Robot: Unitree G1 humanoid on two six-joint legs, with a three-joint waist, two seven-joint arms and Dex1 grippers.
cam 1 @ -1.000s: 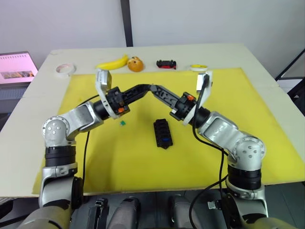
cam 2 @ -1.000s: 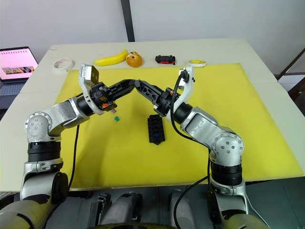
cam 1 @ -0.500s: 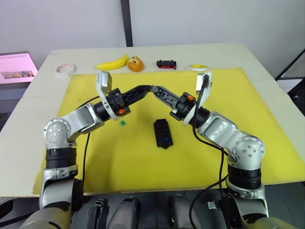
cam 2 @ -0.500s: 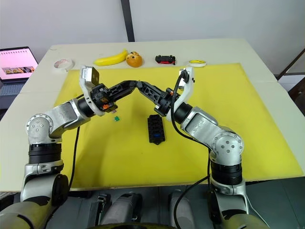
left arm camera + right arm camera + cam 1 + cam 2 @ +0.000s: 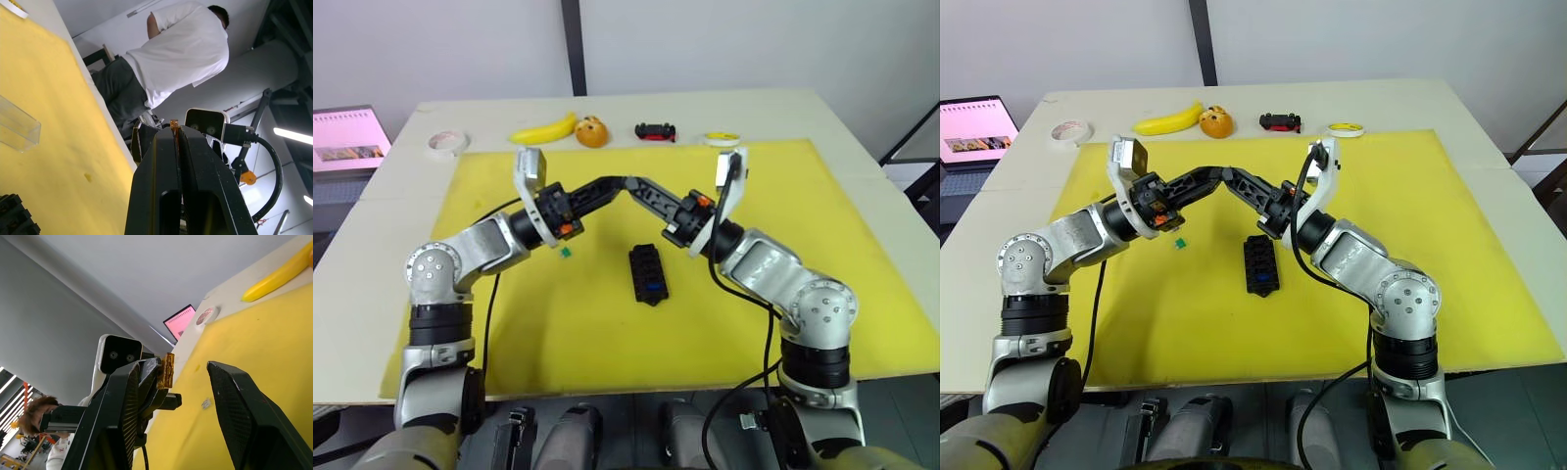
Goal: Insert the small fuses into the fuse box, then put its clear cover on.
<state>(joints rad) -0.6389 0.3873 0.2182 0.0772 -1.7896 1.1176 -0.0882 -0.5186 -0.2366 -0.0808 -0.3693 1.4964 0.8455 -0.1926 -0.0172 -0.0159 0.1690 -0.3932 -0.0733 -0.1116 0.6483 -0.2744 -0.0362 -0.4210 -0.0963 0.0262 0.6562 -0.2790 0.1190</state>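
Above the yellow mat (image 5: 803, 196) my two grippers meet tip to tip. My left gripper (image 5: 621, 181) is shut on a small olive-brown fuse (image 5: 167, 370), seen as a thin sliver (image 5: 173, 126) between its fingers. My right gripper (image 5: 633, 183) is open, its jaws standing wide on either side of that fuse without touching it. The black fuse box (image 5: 648, 274) lies on the mat below, with a blue fuse (image 5: 652, 287) seated in it. A green fuse (image 5: 566, 253) lies loose to its left. The clear cover (image 5: 17, 128) rests on the mat.
Along the table's far edge lie a banana (image 5: 545, 128), an orange (image 5: 591, 131), a toy car (image 5: 654, 130), a white tape roll (image 5: 447, 143) and a yellow roll (image 5: 721, 139). A pink screen (image 5: 347, 137) stands at far left. A person (image 5: 166, 63) stands beside the table.
My left arm has edged slightly to the right, bringing the held fuse a little further between the right gripper's fingers. The right arm has stayed still.
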